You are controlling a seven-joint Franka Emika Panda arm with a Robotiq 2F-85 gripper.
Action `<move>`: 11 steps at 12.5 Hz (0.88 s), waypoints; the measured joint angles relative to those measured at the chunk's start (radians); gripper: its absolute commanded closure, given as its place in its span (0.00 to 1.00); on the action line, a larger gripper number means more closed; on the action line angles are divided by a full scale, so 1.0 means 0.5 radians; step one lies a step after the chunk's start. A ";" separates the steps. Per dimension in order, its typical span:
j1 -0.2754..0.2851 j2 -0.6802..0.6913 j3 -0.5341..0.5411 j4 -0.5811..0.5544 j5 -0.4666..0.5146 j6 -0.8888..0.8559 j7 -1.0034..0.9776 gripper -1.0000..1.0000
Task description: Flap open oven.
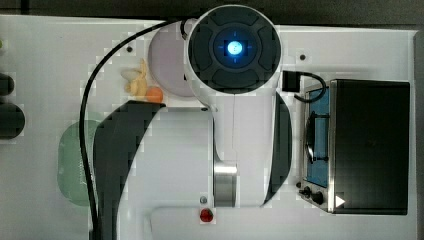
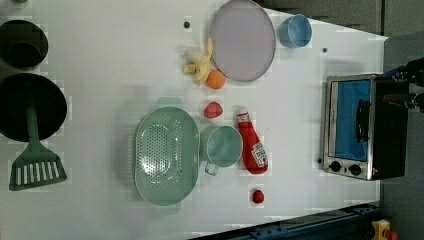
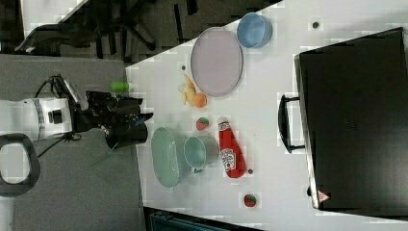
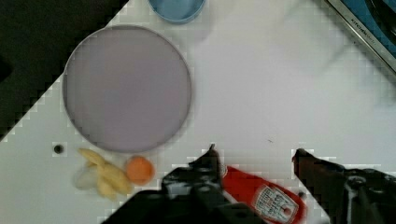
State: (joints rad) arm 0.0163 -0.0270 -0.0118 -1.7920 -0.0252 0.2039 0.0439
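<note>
gripper (image 4: pixel 254 156): jaws apart, empty; oven (image 4: pixel 369 25): door closed, well apart from gripper

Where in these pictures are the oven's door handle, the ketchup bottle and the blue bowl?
oven door handle (image 2: pixel 363 121), left view, middle of the dark bar
ketchup bottle (image 2: pixel 254 151), left view, red body by the label
blue bowl (image 2: pixel 295 31), left view, inside of the bowl

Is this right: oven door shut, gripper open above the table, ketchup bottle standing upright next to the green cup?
Not quite. The ketchup bottle lies on its side beside the green cup, as the left view shows. The oven door is shut, and the gripper is open above the table.
</note>
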 measured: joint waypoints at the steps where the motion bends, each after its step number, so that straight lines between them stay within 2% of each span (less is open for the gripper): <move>1: 0.001 -0.159 -0.015 -0.176 0.001 -0.217 -0.031 0.21; 3: 0.008 -0.527 -0.083 -0.428 0.002 -0.528 -0.065 0.00; 5: -0.006 -0.769 -0.120 -0.404 0.002 -0.563 -0.107 0.00; 6: -0.012 -0.830 -0.126 -0.344 -0.005 -0.553 -0.118 0.06; 8: -0.032 -0.866 -0.124 -0.270 -0.010 -0.469 -0.121 0.31; 11: -0.024 -0.791 -0.120 -0.313 -0.013 -0.485 -0.124 0.66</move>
State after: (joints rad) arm 0.0043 -0.4226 -0.0716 -1.9482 -0.0316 -0.0385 -0.0179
